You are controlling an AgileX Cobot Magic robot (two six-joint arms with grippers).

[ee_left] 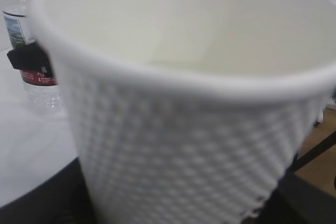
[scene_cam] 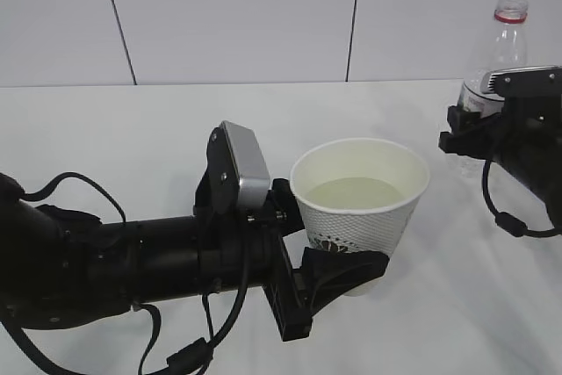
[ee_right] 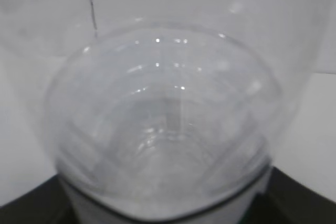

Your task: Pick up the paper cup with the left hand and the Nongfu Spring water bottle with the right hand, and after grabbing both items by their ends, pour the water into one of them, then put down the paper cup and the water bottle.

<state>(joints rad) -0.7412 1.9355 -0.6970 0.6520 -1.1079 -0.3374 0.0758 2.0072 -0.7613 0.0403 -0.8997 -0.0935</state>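
A white paper cup (scene_cam: 358, 210), dimpled and printed with a dark logo, stands upright at centre, clamped low in the left gripper (scene_cam: 338, 256) and holding pale water (scene_cam: 353, 192). At two o'clock, the right gripper (scene_cam: 470, 133) clasps a clear, red-ringed bottle (scene_cam: 500, 50) upright above the white counter (scene_cam: 132, 138).
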